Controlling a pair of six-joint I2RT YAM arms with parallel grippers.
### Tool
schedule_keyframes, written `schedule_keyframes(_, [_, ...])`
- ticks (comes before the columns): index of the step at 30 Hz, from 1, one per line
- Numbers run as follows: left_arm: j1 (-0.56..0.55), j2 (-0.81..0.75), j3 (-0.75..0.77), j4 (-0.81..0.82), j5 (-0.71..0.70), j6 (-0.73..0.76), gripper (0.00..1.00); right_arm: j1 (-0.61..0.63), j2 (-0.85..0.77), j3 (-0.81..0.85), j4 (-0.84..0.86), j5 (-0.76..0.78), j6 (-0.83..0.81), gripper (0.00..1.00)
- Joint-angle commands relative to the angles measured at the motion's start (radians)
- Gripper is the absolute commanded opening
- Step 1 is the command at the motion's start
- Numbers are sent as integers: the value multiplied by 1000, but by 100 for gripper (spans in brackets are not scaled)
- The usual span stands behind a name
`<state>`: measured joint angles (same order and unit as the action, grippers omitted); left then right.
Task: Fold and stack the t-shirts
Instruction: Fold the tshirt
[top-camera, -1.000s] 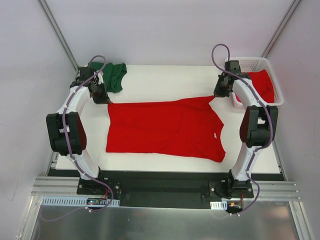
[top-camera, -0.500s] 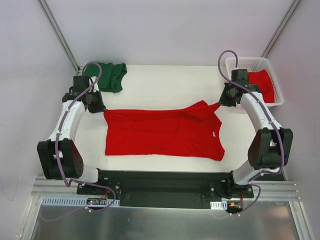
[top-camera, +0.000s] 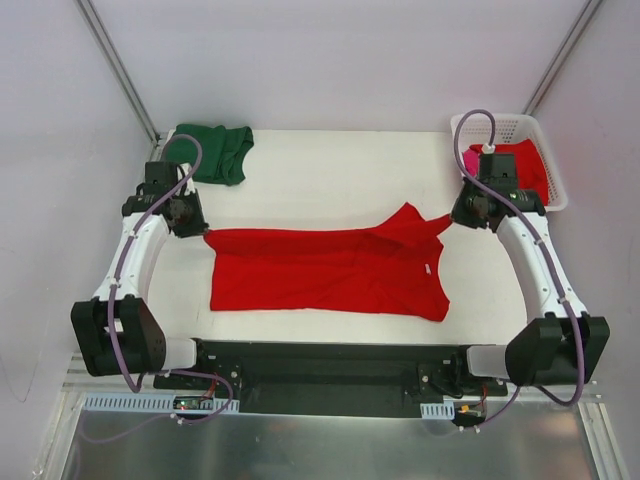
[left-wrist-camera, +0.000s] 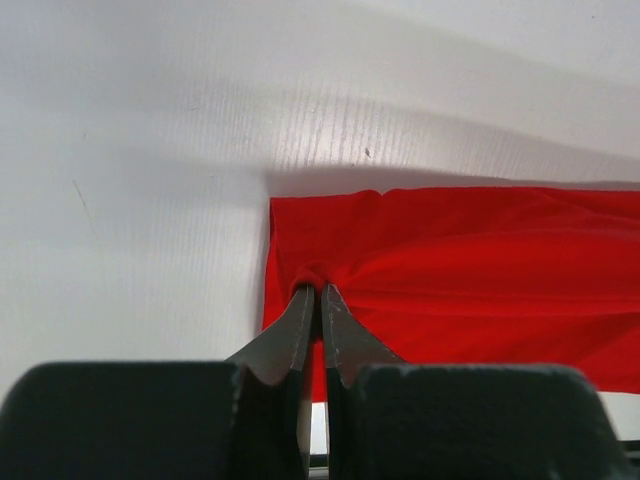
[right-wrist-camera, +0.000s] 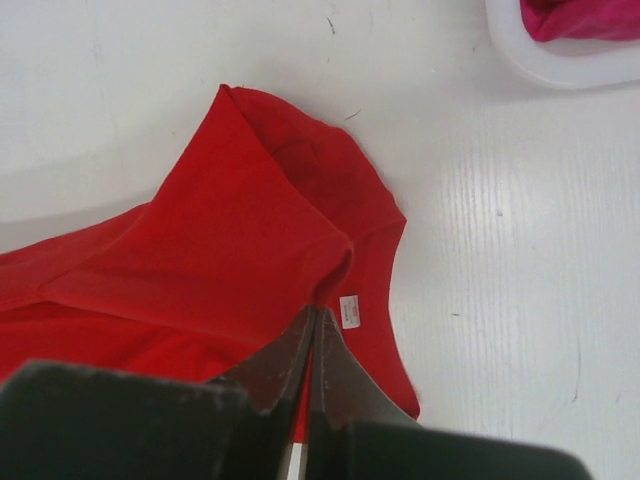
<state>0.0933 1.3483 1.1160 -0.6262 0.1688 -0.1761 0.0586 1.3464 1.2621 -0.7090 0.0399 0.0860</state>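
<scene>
A bright red t-shirt (top-camera: 320, 275) lies spread across the middle of the white table, its neck end to the right. My left gripper (top-camera: 194, 224) is shut on the shirt's far-left corner (left-wrist-camera: 318, 275), and the cloth bunches at the fingertips. My right gripper (top-camera: 455, 214) is shut on the far-right shoulder, which is lifted and doubled over the body (right-wrist-camera: 220, 230) beside the neck label (right-wrist-camera: 349, 311). A dark green t-shirt (top-camera: 212, 152) lies folded at the far left corner. Another red t-shirt (top-camera: 530, 165) and a pink one (right-wrist-camera: 590, 20) lie in the basket.
A white lattice basket (top-camera: 500, 122) stands at the far right corner, its rim (right-wrist-camera: 560, 72) close beyond my right gripper. White enclosure walls and two slanted metal posts bound the table. The black base rail runs along the near edge.
Both grippers have drawn toward the near edge, pulling the red shirt's far edge with them. The right shoulder now folds over the body, and the shirt looks narrower front to back.
</scene>
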Motion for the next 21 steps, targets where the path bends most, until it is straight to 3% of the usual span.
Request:
schedule_keyframes(1, [8, -70, -22, -36, -70, 10, 0, -8, -98, -43, -63, -21, 9, 1])
schedule_keyframes(10, [8, -138, -64, -73, -121, 7, 0, -8, -242, -168, -116, -31, 31, 1])
schedule_keyframes(21, [8, -138, -82, -106, -161, 7, 0, -8, -371, -175, -256, -92, 37, 1])
